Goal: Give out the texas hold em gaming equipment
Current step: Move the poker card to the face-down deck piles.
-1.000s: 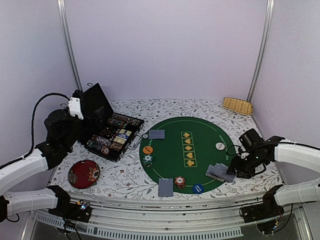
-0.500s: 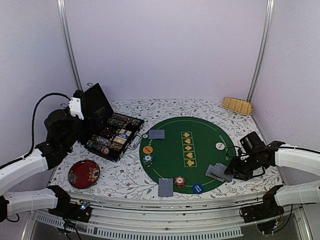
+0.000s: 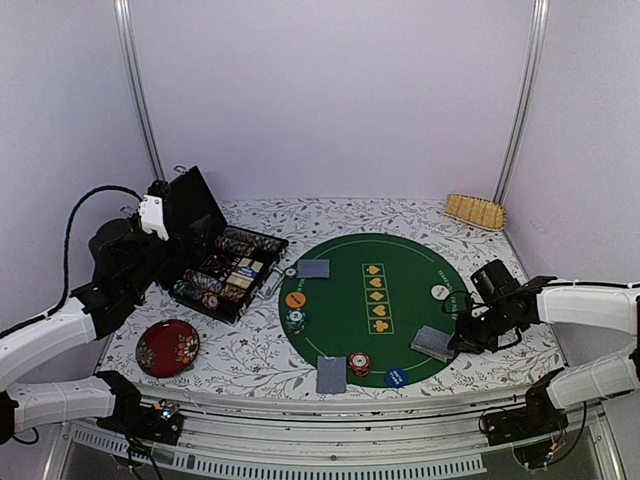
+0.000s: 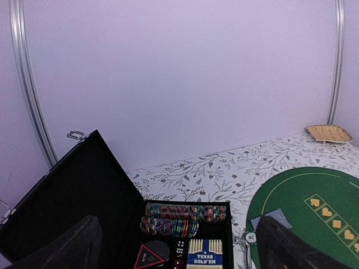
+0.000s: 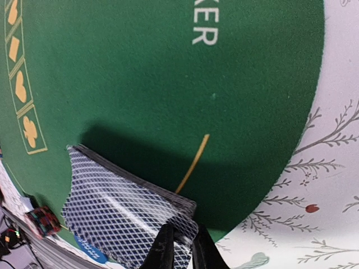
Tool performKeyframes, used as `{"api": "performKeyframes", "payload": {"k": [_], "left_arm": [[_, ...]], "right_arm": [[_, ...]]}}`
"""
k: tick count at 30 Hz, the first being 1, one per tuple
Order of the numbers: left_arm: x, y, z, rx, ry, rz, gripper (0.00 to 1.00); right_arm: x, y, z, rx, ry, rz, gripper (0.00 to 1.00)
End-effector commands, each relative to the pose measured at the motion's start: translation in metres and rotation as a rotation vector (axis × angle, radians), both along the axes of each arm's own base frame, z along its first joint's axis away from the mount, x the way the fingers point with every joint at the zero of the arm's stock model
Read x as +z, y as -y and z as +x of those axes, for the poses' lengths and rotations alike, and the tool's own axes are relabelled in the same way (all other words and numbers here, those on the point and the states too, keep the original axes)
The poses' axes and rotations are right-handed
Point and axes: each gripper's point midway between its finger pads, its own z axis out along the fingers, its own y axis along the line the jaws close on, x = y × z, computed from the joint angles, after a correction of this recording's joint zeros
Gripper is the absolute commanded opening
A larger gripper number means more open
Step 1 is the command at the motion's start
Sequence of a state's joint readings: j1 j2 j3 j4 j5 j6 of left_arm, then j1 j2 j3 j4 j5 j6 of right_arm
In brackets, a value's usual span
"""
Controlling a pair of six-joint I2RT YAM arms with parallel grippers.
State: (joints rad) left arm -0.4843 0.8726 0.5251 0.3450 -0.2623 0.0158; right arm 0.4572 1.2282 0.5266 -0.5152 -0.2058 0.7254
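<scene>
Pinches with the right gripper (image 5: 178,241) just one corner of the deck of cards (image 5: 120,216), at the near right rim of the green mat (image 5: 140,67). Risks shedding or fanning lower cards on lifting, given so thin a bite. Might also clip the red chip stack (image 5: 44,220) nearby. Leaves the left gripper (image 4: 176,246) spread wide, empty, above the case (image 4: 67,202).

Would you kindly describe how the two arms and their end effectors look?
Both arms have white tubular links with black joints: the left arm and the right arm. A black cable loops above the left arm's black wrist, which bears a white part. The right end effector has two slim dark fingers; the left end effector has broad, dark, blurred ones.
</scene>
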Motion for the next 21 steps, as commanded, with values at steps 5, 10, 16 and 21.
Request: {"api": "performKeyframes", "payload": {"k": [5, 10, 16, 21], "left_arm": [[0.014, 0.003, -0.002, -0.016, 0.028, 0.004, 0.98], [0.013, 0.003, -0.001, -0.015, 0.027, 0.006, 0.98], [0.012, 0.004, -0.001, -0.022, 0.026, 0.008, 0.98], [0.013, 0.004, -0.001, -0.021, 0.026, 0.008, 0.98]], "right_arm": [[0.007, 0.001, 0.001, 0.021, -0.010, -0.028, 0.11], [0.006, 0.013, -0.006, 0.016, -0.045, -0.104, 0.14], [0.015, 0.019, -0.004, 0.008, -0.019, -0.136, 0.06], [0.023, 0.017, 0.003, 0.003, 0.010, -0.125, 0.20]]}}
